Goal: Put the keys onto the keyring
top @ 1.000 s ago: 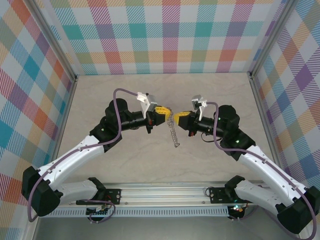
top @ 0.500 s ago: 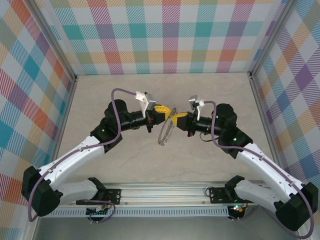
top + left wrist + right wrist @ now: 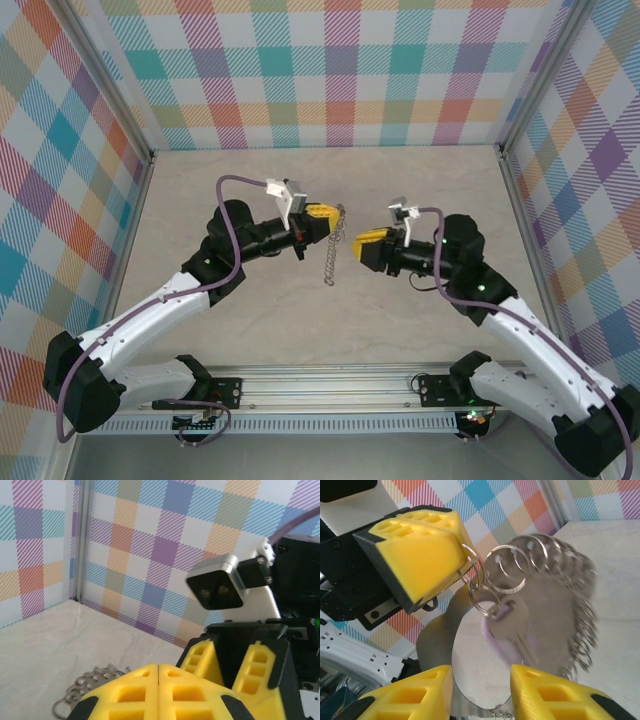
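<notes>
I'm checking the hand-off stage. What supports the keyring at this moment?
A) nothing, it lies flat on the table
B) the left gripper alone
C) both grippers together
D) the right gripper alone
B: the left gripper is shut on the keyring, which hangs down from its fingers, while the right gripper stands open with a gap between it and the ring in the top view.

The keyring point(image 3: 334, 248) hangs edge-on as a thin, loop-fringed line over the pale table point(image 3: 250, 340). Its top end is pinched in the closed yellow jaws of the left gripper point(image 3: 330, 211). The right gripper point(image 3: 360, 240) sits just right of the keyring's middle, pointed at it, not touching.
</notes>
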You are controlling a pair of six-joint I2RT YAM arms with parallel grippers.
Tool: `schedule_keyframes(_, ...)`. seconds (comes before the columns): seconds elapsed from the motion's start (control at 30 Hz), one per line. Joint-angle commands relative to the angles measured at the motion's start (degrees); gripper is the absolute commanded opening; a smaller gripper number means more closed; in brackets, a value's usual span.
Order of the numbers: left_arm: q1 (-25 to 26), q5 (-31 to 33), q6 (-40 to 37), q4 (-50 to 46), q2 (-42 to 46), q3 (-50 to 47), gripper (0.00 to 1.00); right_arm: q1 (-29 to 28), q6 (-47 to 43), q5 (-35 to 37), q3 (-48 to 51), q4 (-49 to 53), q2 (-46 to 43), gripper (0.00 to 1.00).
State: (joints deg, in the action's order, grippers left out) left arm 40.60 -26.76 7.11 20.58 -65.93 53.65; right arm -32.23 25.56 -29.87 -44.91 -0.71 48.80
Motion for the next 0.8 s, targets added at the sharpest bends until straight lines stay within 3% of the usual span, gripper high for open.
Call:
schedule_keyframes(0.0, 0.52, 2.0, 3.03, 6.82, 0.01, -1.55, 0.0, 1.13, 2.14, 3.26, 1.1, 1.62, -5.56, 0.39)
schedule_keyframes(0.27, 0.52, 4.49, 8.59, 10.67, 0.89, -4.45, 0.0, 1.29, 7.95, 8.84, 1.01, -5.67, -7.48, 0.4)
schedule_keyframes(0.53, 0.52, 5.59, 13.95, 16.44, 2.08, -7.95, 0.0, 1.29, 11.75, 5.96, 0.51, -19.29, -0.36, 0.44)
schedule_keyframes(0.77, 0.48, 3.93, 16.96, 19.91, 0.96, -8.14, 0.0, 1.29, 12.69, 3.4, -0.28, -24.95, 5.55, 0.5)
